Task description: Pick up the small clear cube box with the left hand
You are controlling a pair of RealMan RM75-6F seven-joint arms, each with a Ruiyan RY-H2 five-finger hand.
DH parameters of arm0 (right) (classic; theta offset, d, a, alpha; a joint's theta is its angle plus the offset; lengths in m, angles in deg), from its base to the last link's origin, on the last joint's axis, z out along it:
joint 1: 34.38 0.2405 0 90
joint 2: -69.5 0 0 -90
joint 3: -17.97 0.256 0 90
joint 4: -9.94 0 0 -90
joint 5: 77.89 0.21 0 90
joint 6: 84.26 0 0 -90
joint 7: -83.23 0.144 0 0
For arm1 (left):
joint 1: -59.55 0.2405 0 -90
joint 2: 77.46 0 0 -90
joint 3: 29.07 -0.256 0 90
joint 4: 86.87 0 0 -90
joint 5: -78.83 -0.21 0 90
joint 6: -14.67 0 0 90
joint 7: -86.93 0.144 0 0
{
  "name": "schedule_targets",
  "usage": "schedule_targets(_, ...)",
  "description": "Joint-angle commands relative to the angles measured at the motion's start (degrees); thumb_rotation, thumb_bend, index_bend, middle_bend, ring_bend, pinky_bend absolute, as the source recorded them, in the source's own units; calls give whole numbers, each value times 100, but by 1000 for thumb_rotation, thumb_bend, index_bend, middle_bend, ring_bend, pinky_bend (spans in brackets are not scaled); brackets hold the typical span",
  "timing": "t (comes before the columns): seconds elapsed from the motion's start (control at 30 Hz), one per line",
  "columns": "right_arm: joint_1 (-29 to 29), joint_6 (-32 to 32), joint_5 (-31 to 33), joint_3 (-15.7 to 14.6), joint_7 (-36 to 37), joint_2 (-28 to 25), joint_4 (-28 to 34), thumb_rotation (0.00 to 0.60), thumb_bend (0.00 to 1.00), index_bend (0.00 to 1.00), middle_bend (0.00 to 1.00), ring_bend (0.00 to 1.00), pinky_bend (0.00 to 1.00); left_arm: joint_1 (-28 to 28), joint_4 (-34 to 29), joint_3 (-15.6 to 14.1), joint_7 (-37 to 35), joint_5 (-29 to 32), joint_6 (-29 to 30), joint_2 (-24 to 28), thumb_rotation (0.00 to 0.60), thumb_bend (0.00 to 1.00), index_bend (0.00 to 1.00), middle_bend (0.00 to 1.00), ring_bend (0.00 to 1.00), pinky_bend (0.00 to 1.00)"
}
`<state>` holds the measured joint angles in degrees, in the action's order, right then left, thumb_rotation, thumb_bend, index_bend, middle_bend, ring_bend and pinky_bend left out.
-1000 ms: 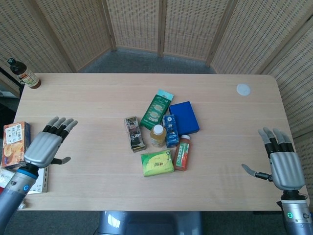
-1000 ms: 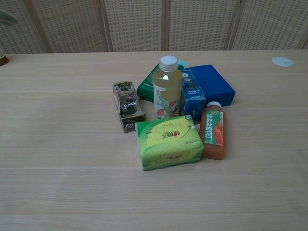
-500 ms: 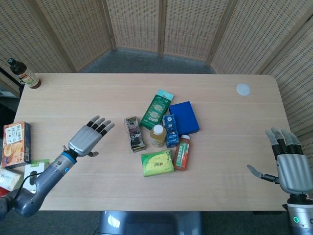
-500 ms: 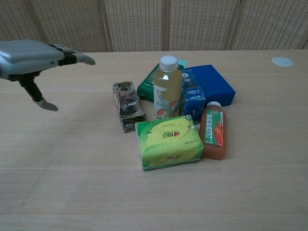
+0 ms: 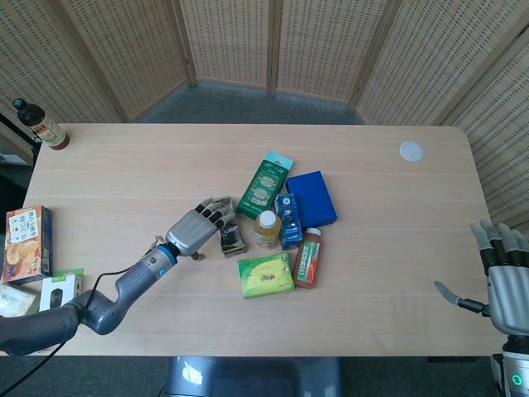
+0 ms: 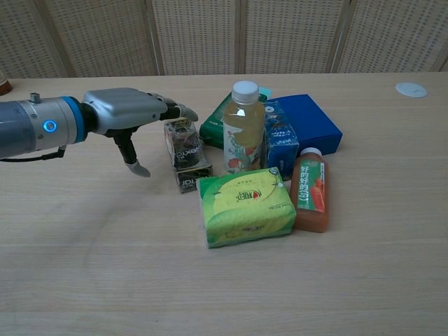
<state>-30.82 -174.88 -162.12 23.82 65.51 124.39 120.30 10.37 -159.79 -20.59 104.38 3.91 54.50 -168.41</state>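
Whereas a moment earlier the left hand (image 5: 197, 229) had hung over bare table (image 5: 388, 174) well left of the cluster, it had since travelled right and now sat just beside the small clear cube box (image 5: 226, 225), its fingertips (image 6: 183, 112) reaching over the box's top edge. The fingers were spread and nothing was held; the thumb pointed down toward the table on the box's left side. In the chest view the same hand (image 6: 133, 112) hovered above the table, the box (image 6: 185, 154) lying directly to its right and slightly below the fingers. The box rested on the table at the left edge of the cluster, beside the yellow juice bottle (image 6: 244, 128) and behind the green packet (image 6: 245, 206). The right hand (image 5: 506, 277) had drifted further right, open, near the table's right edge.
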Motion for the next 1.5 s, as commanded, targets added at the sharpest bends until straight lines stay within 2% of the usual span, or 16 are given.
schedule_targets(0.03, -24, -17, 15, -1, 14, -15, -8, 272, 172, 68, 90, 0, 0, -185, 271, 60, -220, 80, -172, -230, 600, 0, 94, 9, 0, 0)
schedule_targets(0.2, -78, -56, 28, -4, 47, -46, -26, 272, 172, 66, 90, 0, 0, -446, 580, 116, -362, 119, -368, -462, 600, 0, 103, 28, 0, 0)
schedule_targets(0.53, -199, -186, 44, 3, 79, -128, -40, 267, 172, 62, 89, 0, 0, -785, 1016, 97, -483, 204, -637, -736, 600, 0, 162, 145, 0, 0)
schedule_targets(0.9, -229, -174, 42, 7, 55, -112, -20, 273, 170, 61, 90, 0, 0, -819, 1330, -88, -558, 342, -774, -880, 600, 0, 173, 151, 0, 0)
schedule_targets(1.03, -229, -154, 49, 9, 39, -106, -12, 272, 171, 61, 89, 0, 0, -863, 1442, -67, -589, 434, -828, -960, 600, 0, 172, 138, 0, 0)
schedule_targets(1.13, -242, -165, 55, 15, 36, -120, -4, 274, 171, 62, 90, 0, 0, -899, 1501, -46, -589, 515, -869, -988, 600, 0, 181, 167, 8, 0)
schedule_targets(1.27, -260, -184, 58, 24, 39, -139, 6, 274, 171, 61, 88, 0, 0, -884, 1520, -72, -563, 544, -806, -1005, 600, 0, 277, 259, 116, 0)
schedule_targets(1.4, -263, -157, 45, 11, 51, -146, 19, 271, 171, 62, 89, 0, 0, -863, 1567, -128, -528, 583, -799, -1046, 600, 0, 425, 386, 268, 16)
schedule_targets(1.5, -264, -158, 35, 15, 52, -138, 26, 272, 170, 62, 89, 0, 0, -862, 1623, -161, -475, 610, -793, -1093, 600, 0, 523, 496, 385, 169)
